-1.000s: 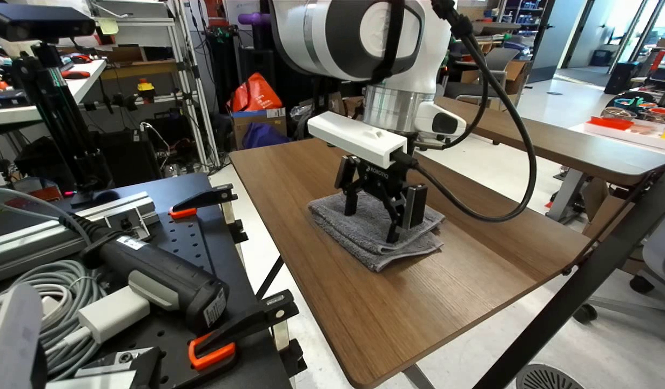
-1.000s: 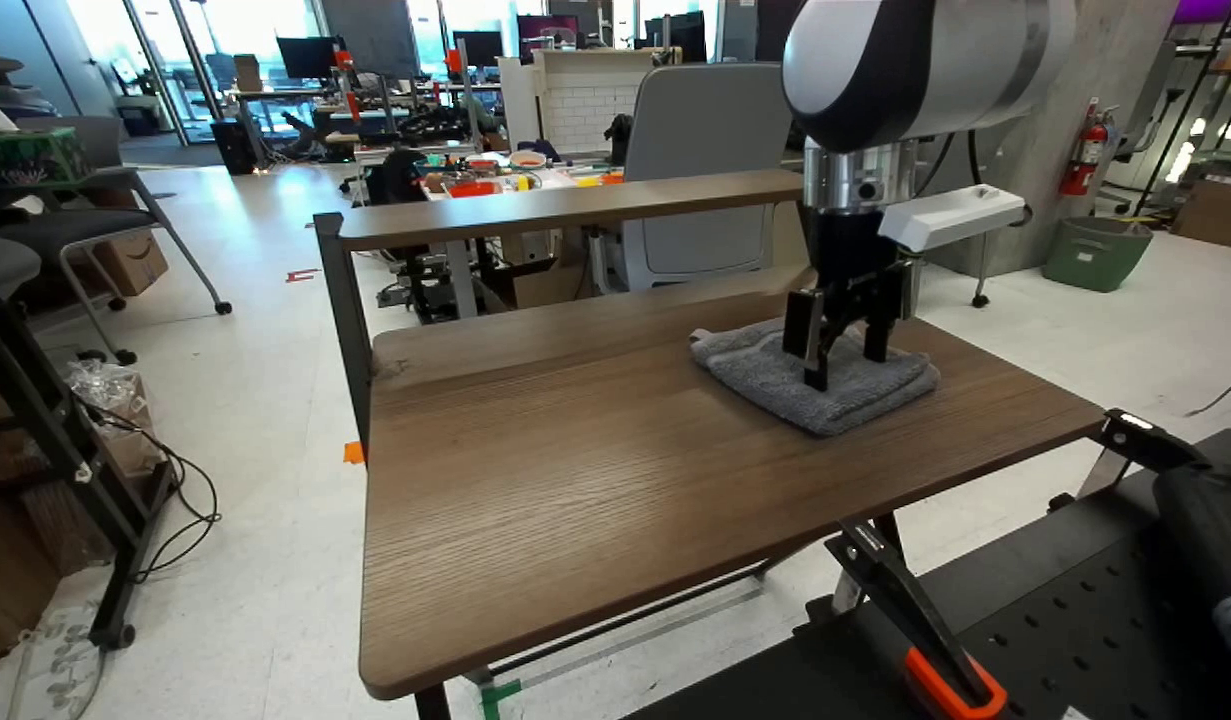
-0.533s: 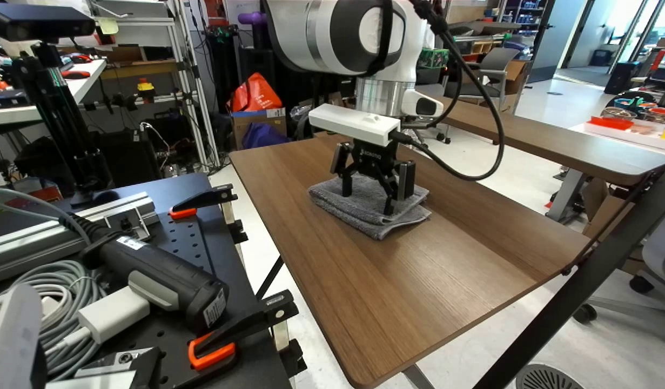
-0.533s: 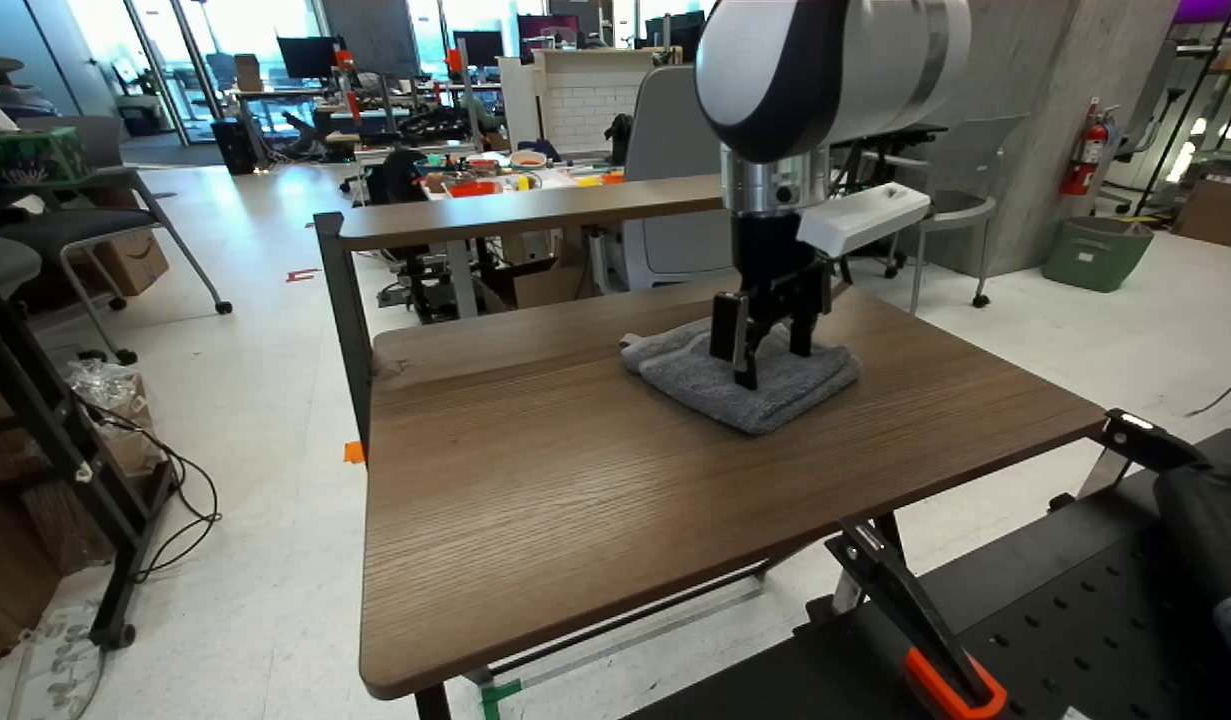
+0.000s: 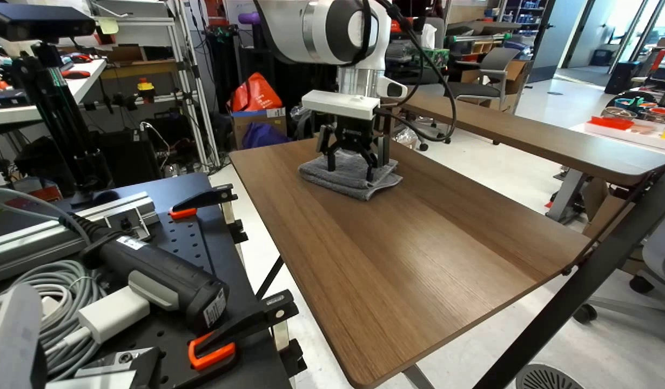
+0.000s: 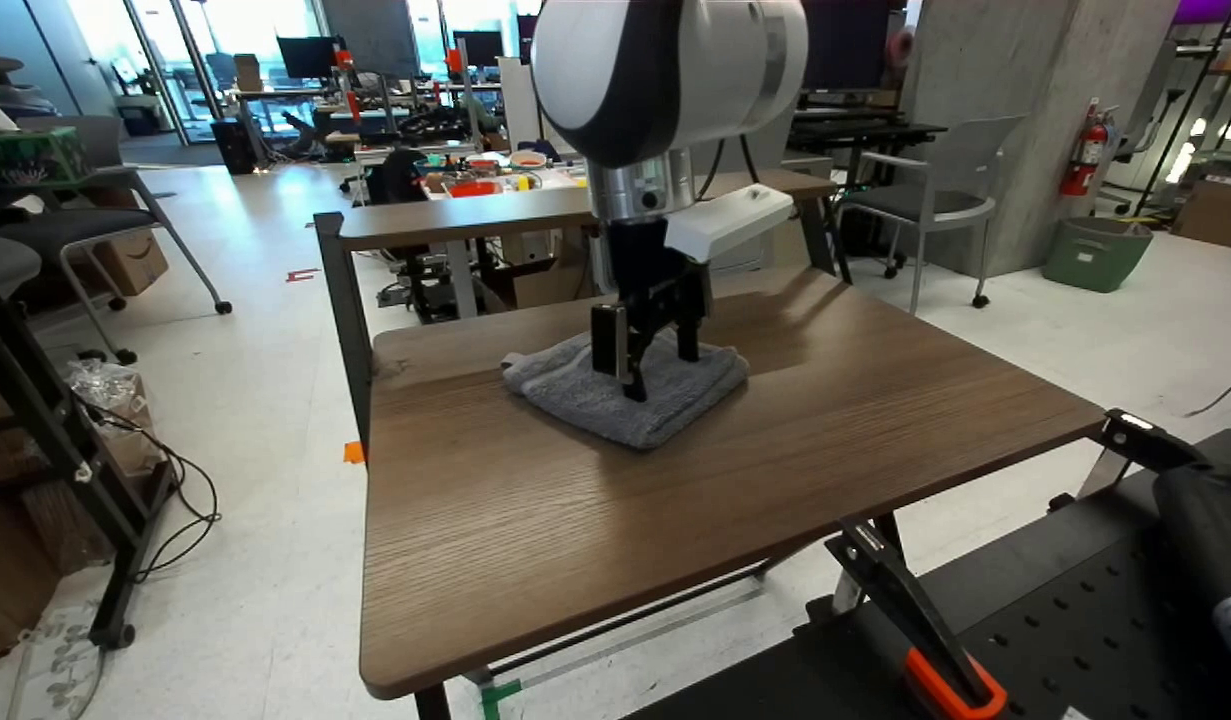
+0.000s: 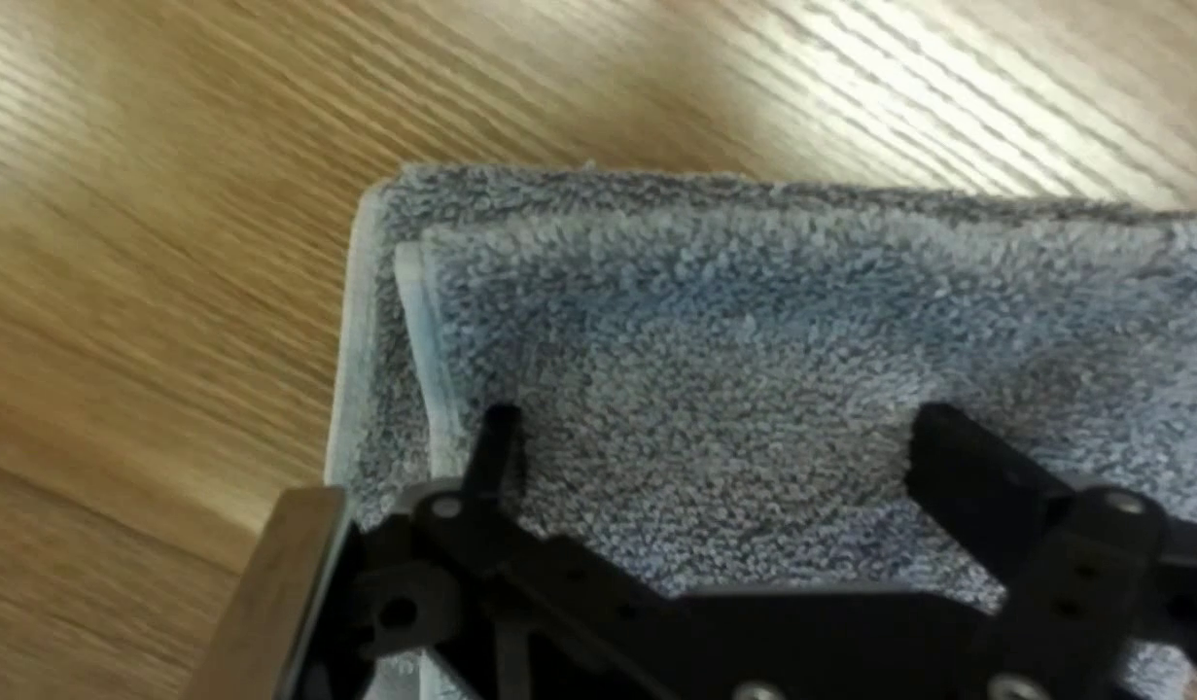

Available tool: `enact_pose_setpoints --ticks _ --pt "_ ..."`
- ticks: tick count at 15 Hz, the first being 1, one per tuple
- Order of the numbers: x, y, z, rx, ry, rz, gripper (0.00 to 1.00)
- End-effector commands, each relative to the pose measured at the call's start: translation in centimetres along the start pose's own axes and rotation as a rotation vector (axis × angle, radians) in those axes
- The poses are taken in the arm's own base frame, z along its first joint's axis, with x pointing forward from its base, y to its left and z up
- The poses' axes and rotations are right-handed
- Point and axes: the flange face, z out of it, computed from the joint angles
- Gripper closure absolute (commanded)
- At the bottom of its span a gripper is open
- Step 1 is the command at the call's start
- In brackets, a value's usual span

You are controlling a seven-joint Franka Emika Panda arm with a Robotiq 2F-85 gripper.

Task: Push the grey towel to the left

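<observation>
Both tool [image 6: 661,374] and grey towel [image 6: 615,413] have shifted across the table [image 6: 535,540].

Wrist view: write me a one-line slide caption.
Open gripper down on a folded grey towel, its layers slightly offset, on the wood-grain tabletop.

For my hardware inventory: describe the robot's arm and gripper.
The arm is rounded, white and dark grey, with a silver wrist section. The gripper is black and angular, with tiny, unreadable pale lettering. Above it is a white bar-shaped housing with a black cable.
</observation>
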Motion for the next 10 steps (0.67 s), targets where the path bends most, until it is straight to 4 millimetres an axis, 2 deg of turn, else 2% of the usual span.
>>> enact_pose_setpoints --ticks 1,5,10 --pt "2.8 -1.8 1.2 -0.01 -0.027 -0.06 0.0" --pt "3.5 -2.4 -0.6 -0.011 -0.032 -0.074 0.0" --pt "1.7 -4.4 -7.0 -0.061 -0.002 -0.131 0.0"
